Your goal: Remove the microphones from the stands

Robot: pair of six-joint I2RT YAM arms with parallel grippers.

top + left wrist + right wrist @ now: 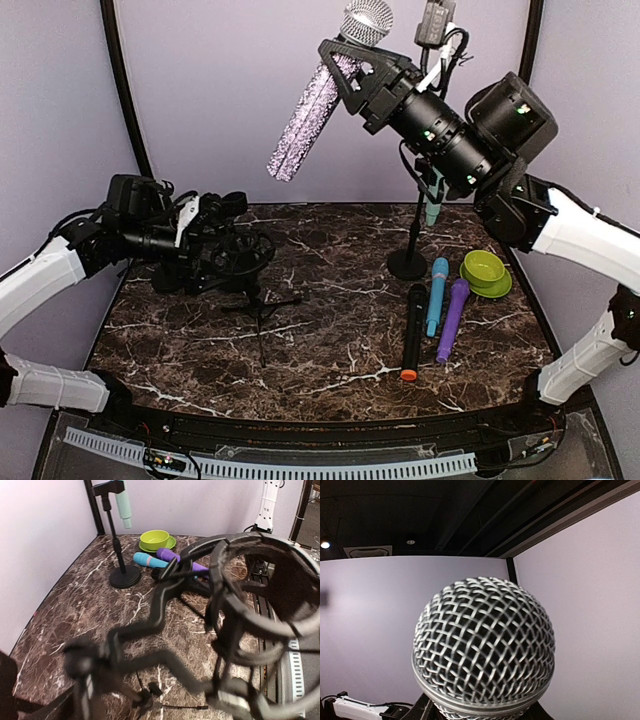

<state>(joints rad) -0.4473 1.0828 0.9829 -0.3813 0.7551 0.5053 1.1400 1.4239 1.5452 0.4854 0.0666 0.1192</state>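
The microphone [305, 115] has a glittery purple body and a silver mesh head [366, 20]. My right gripper [350, 65] is shut on it just below the head and holds it high in the air, tilted, far from any stand. In the right wrist view the mesh head [482, 645] is large in the lower middle. My left gripper [225, 250] is open at the black shock-mount stand [250, 262] at the table's left; its tripod legs [262, 305] rest on the marble. In the left wrist view the mount's ring [260, 605] is empty.
A second black stand [407, 264] at the back right holds a teal microphone [432, 205] in its clip. Beside it lie a black microphone [412, 330], a blue one [437, 295] and a purple one [452, 320]. A green bowl [484, 270] sits on a green plate.
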